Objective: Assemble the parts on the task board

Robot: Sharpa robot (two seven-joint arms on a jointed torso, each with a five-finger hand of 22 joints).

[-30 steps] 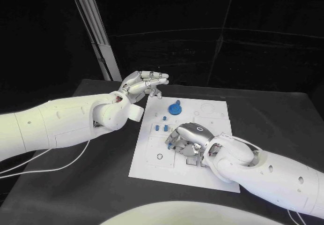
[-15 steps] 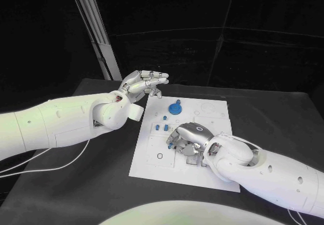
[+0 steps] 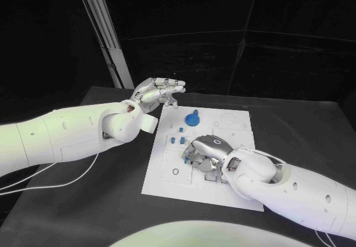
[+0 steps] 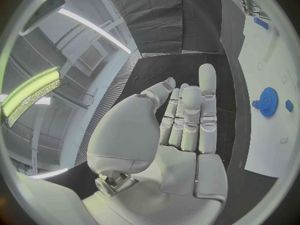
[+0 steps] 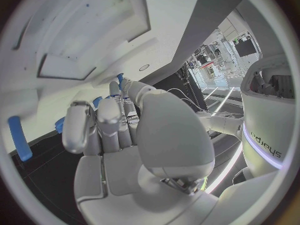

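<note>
The white task board (image 3: 167, 167) lies in the middle of the black table. A blue gear (image 3: 192, 120) stands near its far edge, with small blue parts (image 3: 176, 139) just in front of it. My right hand (image 3: 206, 152) is held over the board's middle, fingers bent down above the surface. In the right wrist view blue pieces (image 5: 120, 80) peek out past the fingers (image 5: 103, 122), and whether the hand grips one is hidden. My left hand (image 3: 158, 92) hovers above the board's far left corner, its fingers (image 4: 190, 117) stretched out and holding nothing. The gear (image 4: 269, 101) also appears beside it.
A long blue part (image 5: 19, 137) lies on the board (image 5: 75, 30) beside my right hand. A pale post (image 3: 111, 46) rises behind the table's far left corner. Thin white cables (image 3: 52, 180) run over the table under my left arm.
</note>
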